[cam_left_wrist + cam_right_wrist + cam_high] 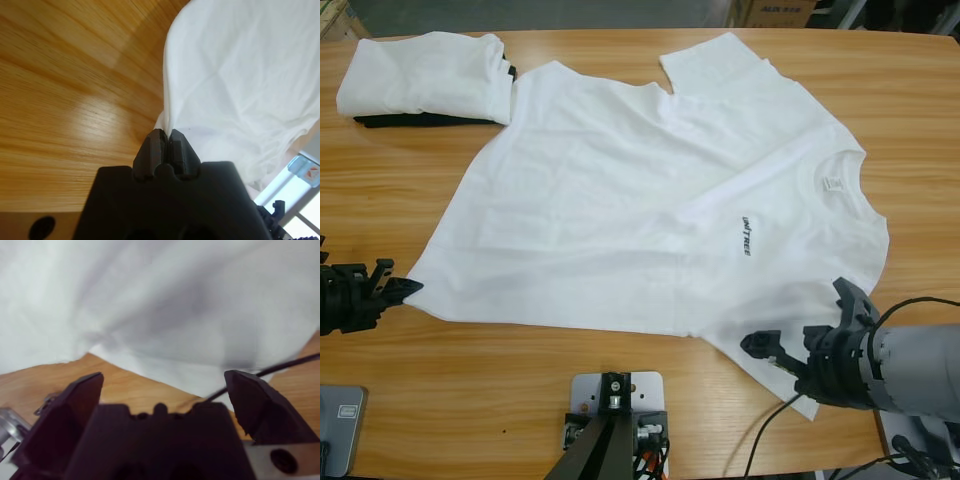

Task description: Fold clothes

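At the far left of the frame, in the high view, the left gripper (pixel 408 288) has its jaws pressed together on the hem corner of the T-shirt (pixel 620 220); the left wrist view confirms it, the two black tips meeting with a gather of white cloth pinched between them and rising away over bare wood. The hold takes in only the extreme tip of the corner, so my first concern is that a lift or pull could draw the fabric out of the jaws, or drag the whole garment across the tabletop (pixel 440 400) rather than fold it. In the upper left of the frame a folded white garment (pixel 420 75) sits on a black folded garment (pixel 410 120), touching the shirt's far hem corner; a wide sweep of cloth could catch or topple that stack. The shirt itself lies spread flat and face up across the middle of the frame, collar and neck label (pixel 830 184) toward the right, with the small black chest print (pixel 745 237) showing. At the lower right, the right gripper (pixel 800 345) stands with jaws wide apart, holding nothing, just above the near sleeve; the right wrist view shows the sleeve's edge running slantwise between the two tips. Should these jaws close from this position they may miss the cloth or take a single thin layer. With one side held and the other free, any uneven lift would probably skew the fold. A black cable near the right arm could also snag the sleeve.
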`<state>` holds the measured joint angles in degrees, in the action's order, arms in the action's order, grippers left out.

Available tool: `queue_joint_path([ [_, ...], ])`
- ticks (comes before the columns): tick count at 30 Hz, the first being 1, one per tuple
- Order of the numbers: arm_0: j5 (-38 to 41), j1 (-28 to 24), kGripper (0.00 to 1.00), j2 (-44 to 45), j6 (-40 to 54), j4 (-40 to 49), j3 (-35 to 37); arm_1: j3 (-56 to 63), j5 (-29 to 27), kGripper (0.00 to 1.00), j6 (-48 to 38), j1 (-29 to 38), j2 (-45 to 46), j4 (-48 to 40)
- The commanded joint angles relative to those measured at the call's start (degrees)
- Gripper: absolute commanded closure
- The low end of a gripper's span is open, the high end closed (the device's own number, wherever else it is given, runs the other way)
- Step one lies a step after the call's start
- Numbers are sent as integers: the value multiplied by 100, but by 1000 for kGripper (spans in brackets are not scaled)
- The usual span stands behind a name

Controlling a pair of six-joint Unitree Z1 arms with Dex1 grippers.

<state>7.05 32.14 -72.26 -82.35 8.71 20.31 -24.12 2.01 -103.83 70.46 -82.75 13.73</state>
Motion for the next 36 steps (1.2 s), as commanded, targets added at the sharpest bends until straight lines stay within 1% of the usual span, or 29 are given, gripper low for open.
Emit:
queue_joint_path([
  [1, 104, -22, 1000, -215, 56, -62, 26, 286, 423, 0, -422, 201, -170, 58],
  [7, 104, -21, 1000, -280, 62, -89, 35, 264, 641, 0, -660, 354, -80, 445],
  [10, 107, -22, 1000, -271, 62, -89, 44, 236, 719, 0, -952, 632, -113, 795],
  [14, 113, -22, 1000, -287, 74, -94, 45, 236, 903, 0, -1435, 976, -177, 904],
  [20, 127, -19, 1000, -332, 79, -133, 52, 240, 924, 0, -1440, 1004, -361, 812],
  [24, 130, -22, 1000, -352, 79, -133, 52, 247, 754, 8, -1437, 1004, -428, 665],
  [28, 130, -21, 1000, -387, 88, -150, 65, 250, 733, 22, -1428, 1004, -525, 418],
  [31, 130, -19, 1000, -408, 86, -150, 70, 259, 659, 175, -1358, 1004, -600, 192],
  [32, 130, -21, 1000, -412, 86, -150, 70, 263, 627, 244, -1338, 1004, -599, 164],
  [36, 185, -21, 1000, -466, 88, -185, 77, 271, 569, 431, -1201, 1004, -578, 104],
])
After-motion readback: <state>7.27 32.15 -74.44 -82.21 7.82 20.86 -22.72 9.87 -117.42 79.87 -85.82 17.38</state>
